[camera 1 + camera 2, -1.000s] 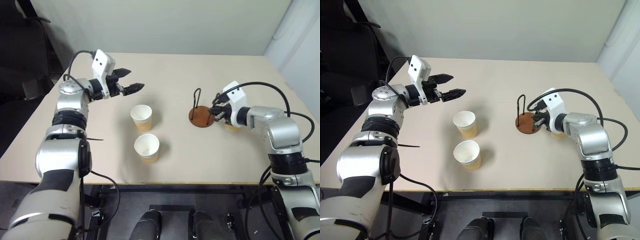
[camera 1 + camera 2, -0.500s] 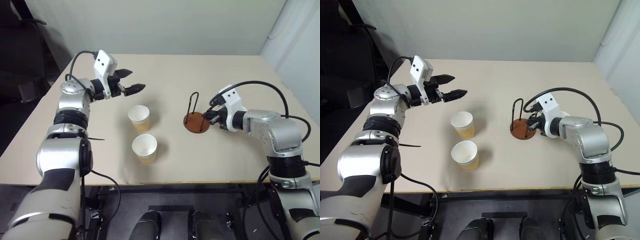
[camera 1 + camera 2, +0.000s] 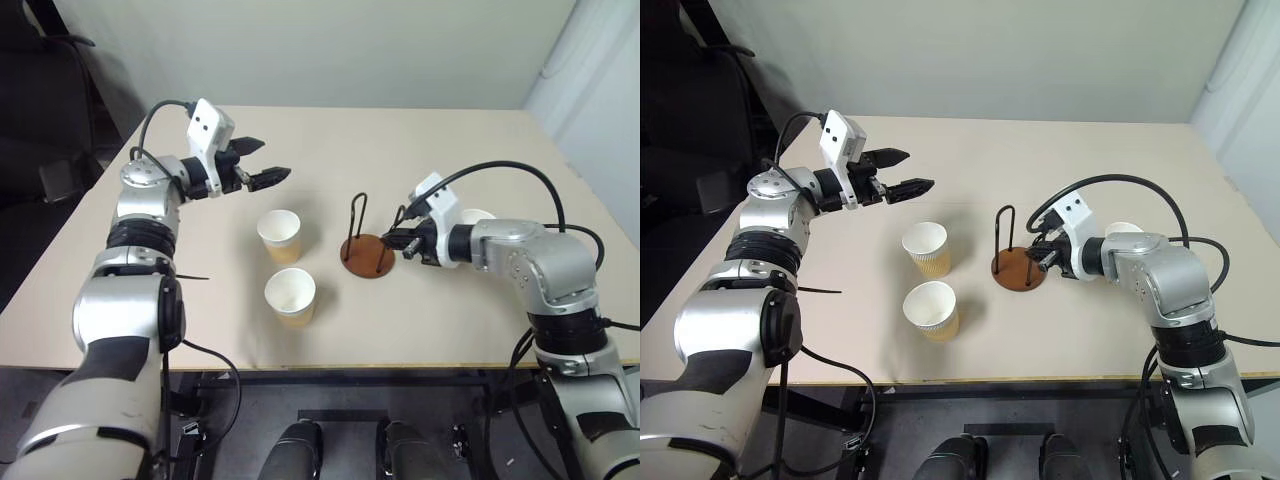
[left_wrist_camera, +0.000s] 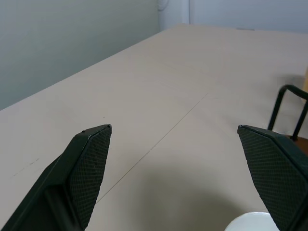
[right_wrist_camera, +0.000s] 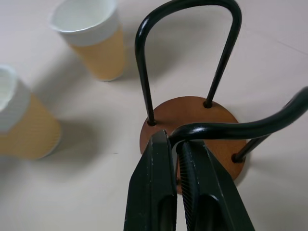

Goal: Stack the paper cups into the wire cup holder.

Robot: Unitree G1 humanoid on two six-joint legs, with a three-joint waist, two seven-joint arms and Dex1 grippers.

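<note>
Two paper cups stand upright mid-table, one (image 3: 281, 235) farther back and one (image 3: 290, 296) nearer the front edge. The white rim of a third cup (image 3: 476, 215) peeks out behind my right forearm. Just right of the two cups is the wire cup holder (image 3: 367, 256), a reddish-brown disc with black wire loops and nothing in it. My right gripper (image 3: 395, 240) is shut on the holder's near loop, as the right wrist view shows (image 5: 177, 139). My left gripper (image 3: 272, 158) hangs open above the table behind the cups, holding nothing.
The beige table (image 3: 330, 140) runs back to a pale wall. A dark chair (image 3: 40, 100) stands off its back left corner. My right arm's black cable (image 3: 500, 170) arcs over the table behind the holder.
My right gripper has dragged the cup holder leftward across the table toward the two cups, uncovering the third cup's rim. The left arm has stayed still.
</note>
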